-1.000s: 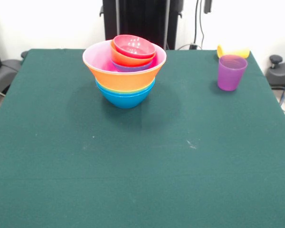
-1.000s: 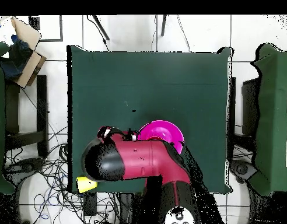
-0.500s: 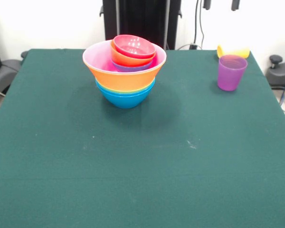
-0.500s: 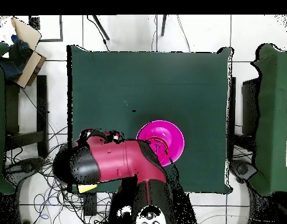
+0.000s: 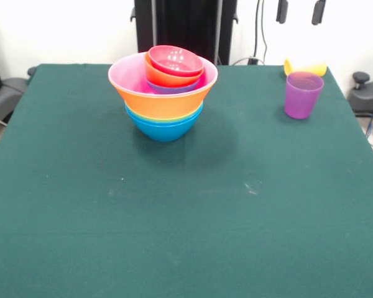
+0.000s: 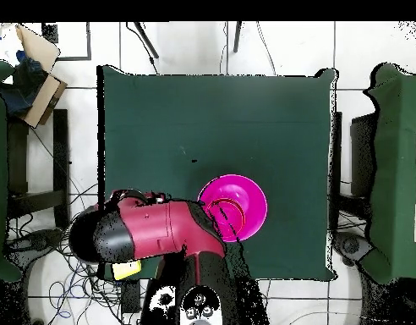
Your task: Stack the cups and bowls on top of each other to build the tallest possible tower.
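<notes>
The tower [image 5: 165,93] stands at the table's far left-centre: a blue bowl [image 5: 165,128] at the base, a wide orange bowl [image 5: 168,104], a pink bowl [image 5: 127,76] inside it, and a crimson bowl [image 5: 176,59] topmost. The purple cup [image 5: 302,94] stands upright at the far right. The yellow cup [image 5: 306,67] lies on its side just behind it. My gripper [image 5: 299,11] hangs open and empty above the two cups; only its fingertips show. In the overhead view my arm [image 6: 152,241] hides the purple cup; the tower [image 6: 249,199] and yellow cup [image 6: 127,269] show.
The green table [image 5: 174,217] spreads wide in front of the tower. The robot's black pedestal [image 5: 185,28] stands behind the tower. Other green tables [image 6: 397,169] flank this one, with a cardboard box [image 6: 34,63] and floor cables beside it.
My gripper's fingertips have come into the front view at the top and moved right and lower, over the cups. The arm swung away from the tower. The bowls and cups have not moved.
</notes>
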Robot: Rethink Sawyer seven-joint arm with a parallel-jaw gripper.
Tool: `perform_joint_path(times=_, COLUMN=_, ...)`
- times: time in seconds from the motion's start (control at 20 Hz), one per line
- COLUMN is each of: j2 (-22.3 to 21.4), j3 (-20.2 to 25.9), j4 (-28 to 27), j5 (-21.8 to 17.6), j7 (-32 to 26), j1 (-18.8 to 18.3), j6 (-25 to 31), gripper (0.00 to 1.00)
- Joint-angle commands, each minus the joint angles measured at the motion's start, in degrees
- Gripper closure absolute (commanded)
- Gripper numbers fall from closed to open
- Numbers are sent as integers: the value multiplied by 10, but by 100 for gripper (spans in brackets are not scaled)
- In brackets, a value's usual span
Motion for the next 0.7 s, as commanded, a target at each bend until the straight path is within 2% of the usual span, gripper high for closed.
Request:
perform_joint_path(times=0.05, j2=57, j3=-26, j4=-8, j5=5, j7=110, j1=14, j6=-1, gripper=0)
perform_joint_path(times=0.7, j2=86, j3=-51, j4=8, j5=16, j7=120, j1=43, j6=-52, gripper=0)
